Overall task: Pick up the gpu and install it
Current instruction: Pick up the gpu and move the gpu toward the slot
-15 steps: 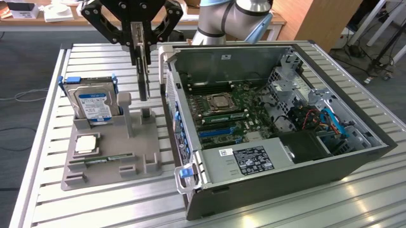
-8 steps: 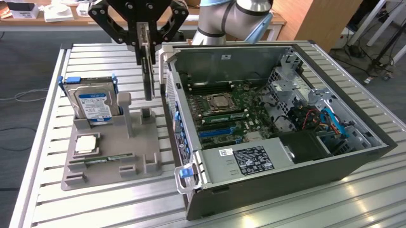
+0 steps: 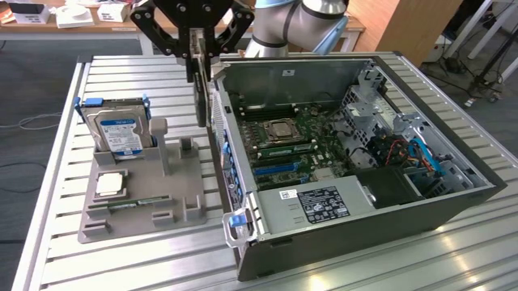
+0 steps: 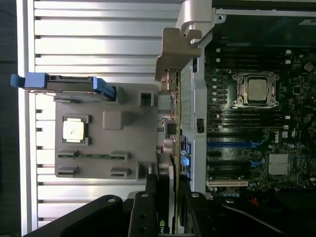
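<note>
From the exterior view we see the claw (image 3: 198, 60) clenched on the gpu (image 3: 200, 97). The card hangs upright and edge-on from its black fingers (image 3: 188, 57), above the strip of table (image 3: 121, 260) between the grey holder (image 3: 174, 182) and the open computer case (image 3: 364, 242). This view lays out the rest of the holder: the hard drive (image 3: 121, 133) with its blue label standing at the far end, a processor (image 3: 109, 183) lying flat, and the RAM stick (image 3: 130, 205) in its slot near the front.

The wrist view looks down the length of the gpu (image 4: 174, 123), which the claw (image 4: 168, 210) grips at one end. Here we make out the silver bracket (image 4: 177, 54) at the card's free end, and how close the board runs to the case's side wall (image 4: 196, 103), just on the holder's side of it. Past the wall lies the motherboard (image 4: 256, 163) with its blue slots (image 4: 232, 144). We cannot tell whether the card touches the wall.
</note>
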`<state>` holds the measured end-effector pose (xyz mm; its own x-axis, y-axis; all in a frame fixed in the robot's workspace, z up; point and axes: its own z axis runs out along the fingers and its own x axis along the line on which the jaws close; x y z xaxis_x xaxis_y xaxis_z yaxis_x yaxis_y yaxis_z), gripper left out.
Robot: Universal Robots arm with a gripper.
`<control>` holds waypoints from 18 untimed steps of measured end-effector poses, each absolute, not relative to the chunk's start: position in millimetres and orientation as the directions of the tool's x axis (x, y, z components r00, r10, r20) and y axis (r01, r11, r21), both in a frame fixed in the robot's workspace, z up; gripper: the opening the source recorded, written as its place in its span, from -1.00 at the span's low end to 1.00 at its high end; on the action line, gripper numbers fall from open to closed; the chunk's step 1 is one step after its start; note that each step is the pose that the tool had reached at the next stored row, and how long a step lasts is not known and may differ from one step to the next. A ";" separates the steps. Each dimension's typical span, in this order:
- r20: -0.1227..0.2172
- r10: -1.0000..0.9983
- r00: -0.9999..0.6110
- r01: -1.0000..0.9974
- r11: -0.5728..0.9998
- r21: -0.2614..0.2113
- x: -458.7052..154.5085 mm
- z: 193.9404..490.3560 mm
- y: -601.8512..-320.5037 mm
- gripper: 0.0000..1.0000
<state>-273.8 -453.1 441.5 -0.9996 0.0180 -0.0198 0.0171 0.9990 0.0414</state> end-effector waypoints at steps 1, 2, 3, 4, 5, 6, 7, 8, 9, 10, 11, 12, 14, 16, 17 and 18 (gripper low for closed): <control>-0.020 0.018 -1.000 0.017 0.999 0.041 -271.6 441.5 -453.1 -0.45; -0.020 0.018 -1.000 0.017 0.999 0.042 -269.4 441.4 -453.0 -0.45; -0.020 0.018 -1.000 0.017 0.999 0.041 -267.0 441.4 -453.0 -0.45; -0.020 0.018 -1.000 0.017 0.999 0.041 -264.5 441.5 -453.0 -0.45; -0.020 0.018 -1.000 0.017 0.999 0.041 -261.8 441.5 -453.0 -0.45; -0.020 0.018 -1.000 0.017 0.999 0.041 -259.2 441.5 -453.1 -0.45; -0.020 0.018 -1.000 0.017 0.999 0.041 -256.7 441.5 -453.1 -0.45; -0.020 0.018 -1.000 0.017 0.999 0.041 -254.2 441.5 -453.1 -0.45; -0.020 0.018 -1.000 0.017 0.999 0.041 -251.8 441.5 -453.1 -0.45; -0.020 0.018 -1.000 0.017 0.999 0.041 -249.3 441.5 -453.1 -0.45; -0.020 0.018 -1.000 0.017 0.999 0.041 -246.7 441.5 -453.0 -0.45; -0.020 0.018 -1.000 0.017 0.999 0.041 -243.9 441.4 -453.0 -0.45; -0.020 0.018 -1.000 0.017 0.999 0.042 -238.2 441.4 -453.1 -0.45; -0.020 0.018 -1.000 0.017 0.999 0.041 -232.5 441.5 -453.1 -0.45; -0.020 0.018 -1.000 0.017 0.999 0.041 -229.8 441.5 -453.1 -0.45; -0.020 0.018 -1.000 0.017 0.999 0.041 -227.0 441.5 -453.0 -0.45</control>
<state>-227.0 -453.0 441.5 -0.9996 0.0180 -0.0198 0.0172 0.9990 0.0414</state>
